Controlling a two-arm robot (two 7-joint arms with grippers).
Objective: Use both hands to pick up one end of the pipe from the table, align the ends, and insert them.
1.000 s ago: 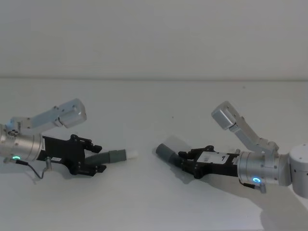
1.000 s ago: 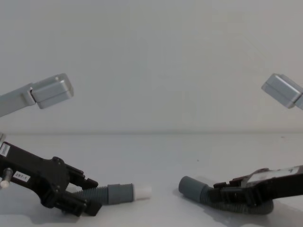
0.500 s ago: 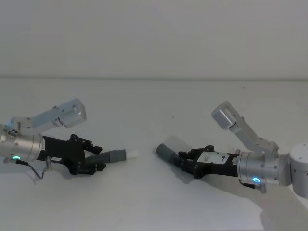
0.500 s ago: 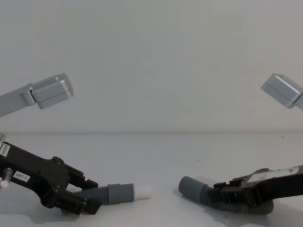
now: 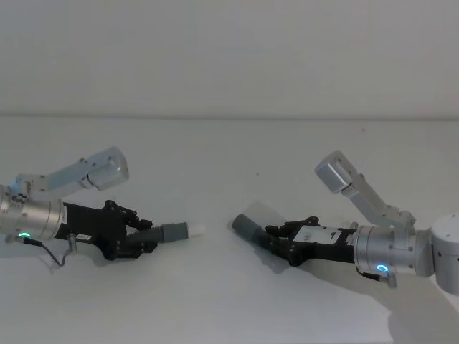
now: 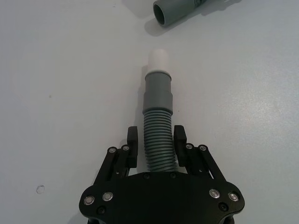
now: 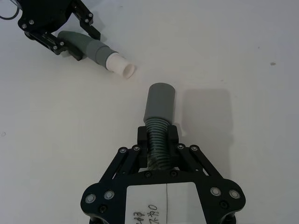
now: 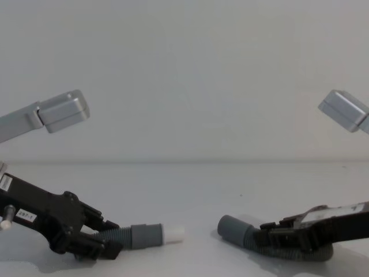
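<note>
Closely set, the left gripper's (image 5: 143, 233) fingers (image 6: 132, 147) stand on both sides of the ribbed hose (image 6: 159, 140), not yet gripping it, just behind its smooth grey collar. Its white plug (image 6: 158, 58) sticks out in front and points across the worktop (image 5: 215, 301) toward the other piece. The right gripper's (image 5: 277, 241) fingers (image 7: 143, 139) clamp the ribbed part of the second hose (image 7: 158, 133), right behind its wider dark-grey cuff (image 7: 159, 101). In the chest view this cuff tilts slightly upward. Plug and cuff face each other near the middle of the worktop, apart and not quite in line. Behind each black gripper, a silver arm (image 5: 36, 215) reaches in low from its own side.
</note>
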